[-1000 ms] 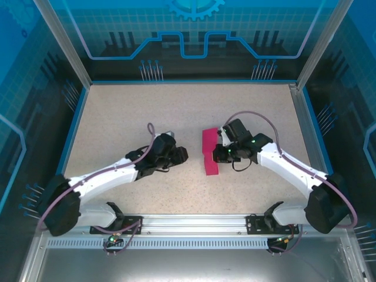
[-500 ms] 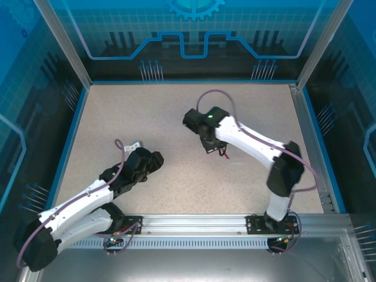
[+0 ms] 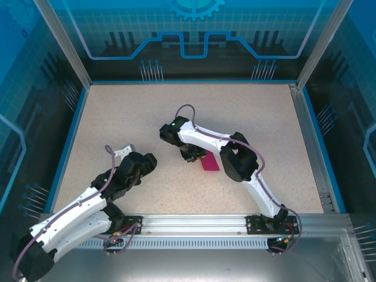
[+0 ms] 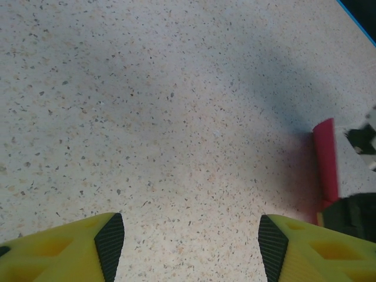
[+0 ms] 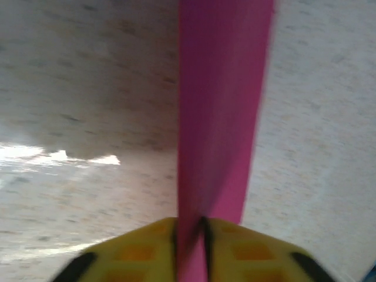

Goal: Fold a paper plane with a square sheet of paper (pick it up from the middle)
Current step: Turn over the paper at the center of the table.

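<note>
Paper plane (image 5: 223,117) extends forward from between the right gripper's (image 5: 189,226) fingers (opening around it), that arm doubled back leftward over the table (image 3: 117,117); left gripper (image 4: 191,244) spread, well apart.

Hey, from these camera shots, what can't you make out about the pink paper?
Top view: the right arm covers most of the pink paper, so its shape is hidden.
Right wrist view: blur wipes out any creases; the paper's far end is cut off by the top edge, and its near end sits inside the right end effector.
Left wrist view: only a thin strip shows, its near end behind a dark part I cannot identify.
</note>
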You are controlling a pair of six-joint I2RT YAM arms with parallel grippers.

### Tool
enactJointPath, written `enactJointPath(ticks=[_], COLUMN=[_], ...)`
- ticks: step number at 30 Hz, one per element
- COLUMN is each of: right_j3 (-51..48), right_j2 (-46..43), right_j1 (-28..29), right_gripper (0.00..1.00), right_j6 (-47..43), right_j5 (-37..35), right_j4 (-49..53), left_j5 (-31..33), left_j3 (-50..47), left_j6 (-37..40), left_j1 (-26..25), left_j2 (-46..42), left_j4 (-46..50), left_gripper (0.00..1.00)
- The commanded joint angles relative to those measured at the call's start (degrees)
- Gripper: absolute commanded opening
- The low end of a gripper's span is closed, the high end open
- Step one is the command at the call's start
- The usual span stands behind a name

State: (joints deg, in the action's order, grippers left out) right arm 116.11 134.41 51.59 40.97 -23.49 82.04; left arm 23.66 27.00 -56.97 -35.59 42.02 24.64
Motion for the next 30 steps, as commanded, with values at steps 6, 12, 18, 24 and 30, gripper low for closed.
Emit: enactJointPath(ticks=[6,12,18,24,30], right_j3=[-5.65,-34.2,-45.87,-42.65,-43.44], right_j2=[-9.93,-28.32,-32.63,-25.75,-22.5], right_j1=[-0.14,-10.34,-21.97,-25.62,-25.67], right_gripper=[0.45,0.5,0.47,0.39,0.34], right_j6=[-2.45,-2.81,-6.35,-8.16,-8.47], right_j5=[18.41,28.02,36.71,40.05,39.6], right_j4=[-18.14,-41.33,-52.15,-52.86,-53.64], left_j5=[-5.64,-18.59,-31.09,-35.2,-35.82], left_j3=[1.31,2.72,13.17,27.15,31.74], left_j6=[2.81,7.29,10.29,10.92,7.11], left_j1=[0.83,0.81,0.81,1.35,4.22], left_j2=[1.15,9.45,30.6,49.08,57.55], left_j4=[2.73,-6.52,-14.54,-14.93,-16.27], left_gripper=[0.7,0.71,0.67,0.57,0.48])
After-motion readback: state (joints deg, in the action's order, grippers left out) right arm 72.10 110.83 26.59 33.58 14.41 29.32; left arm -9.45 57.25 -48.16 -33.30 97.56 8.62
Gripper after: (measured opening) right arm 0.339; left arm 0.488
